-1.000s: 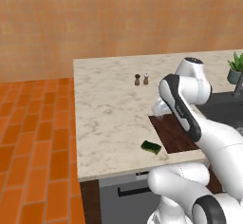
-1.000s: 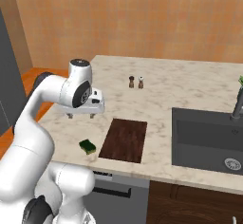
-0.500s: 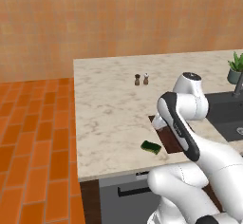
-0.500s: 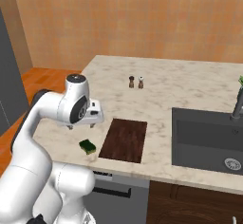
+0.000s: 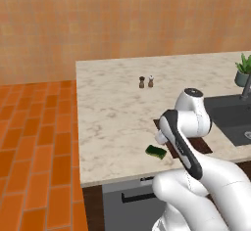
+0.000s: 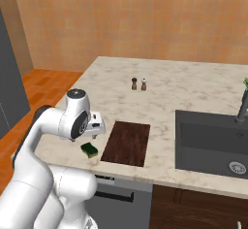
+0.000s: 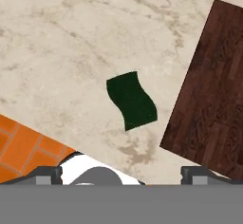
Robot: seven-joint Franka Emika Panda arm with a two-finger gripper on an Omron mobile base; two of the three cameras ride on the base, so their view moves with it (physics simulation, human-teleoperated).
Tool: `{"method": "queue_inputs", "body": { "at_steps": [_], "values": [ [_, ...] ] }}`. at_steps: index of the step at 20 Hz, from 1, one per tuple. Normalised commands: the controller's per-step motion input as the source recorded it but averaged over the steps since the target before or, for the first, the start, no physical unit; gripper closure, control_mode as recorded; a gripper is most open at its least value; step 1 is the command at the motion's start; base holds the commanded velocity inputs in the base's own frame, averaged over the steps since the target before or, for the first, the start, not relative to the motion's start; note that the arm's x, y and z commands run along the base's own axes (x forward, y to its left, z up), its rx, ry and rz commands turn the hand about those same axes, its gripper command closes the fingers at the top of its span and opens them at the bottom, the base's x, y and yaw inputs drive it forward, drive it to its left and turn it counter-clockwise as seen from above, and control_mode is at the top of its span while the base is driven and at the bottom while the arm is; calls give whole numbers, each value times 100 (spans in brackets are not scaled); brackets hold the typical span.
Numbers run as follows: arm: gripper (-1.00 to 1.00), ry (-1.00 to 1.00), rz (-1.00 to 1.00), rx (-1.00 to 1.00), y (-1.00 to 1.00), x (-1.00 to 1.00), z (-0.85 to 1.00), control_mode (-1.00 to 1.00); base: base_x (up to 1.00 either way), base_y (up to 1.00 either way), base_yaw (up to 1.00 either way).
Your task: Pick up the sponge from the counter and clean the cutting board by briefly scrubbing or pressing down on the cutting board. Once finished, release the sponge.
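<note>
Dark green, small flat rectangular sponge (image 7: 131,101) lies on the light beige marble-patterned counter (image 5: 112,112) near its front edge, just beside the flat dark reddish-brown wooden cutting board (image 6: 127,142) but apart from it. Above the sponge hangs the white arm's two-finger gripper (image 7: 121,172), its two dark finger tips (image 7: 47,172) spread wide with nothing between them, clear of the sponge
</note>
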Motion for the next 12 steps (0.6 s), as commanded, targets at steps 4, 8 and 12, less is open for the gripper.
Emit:
{"method": "queue_inputs", "body": {
  "at_steps": [4, 8, 12],
  "values": [
    [-100, 0, 0, 0, 0, 0, -34, -100, 0, 0, 0],
    [-100, 0, 0, 0, 0, 0, -31, -100, 0, 0, 0],
    [-100, 0, 0, 0, 1, 0, -28, -100, 0, 0, 0]
  ]
}}
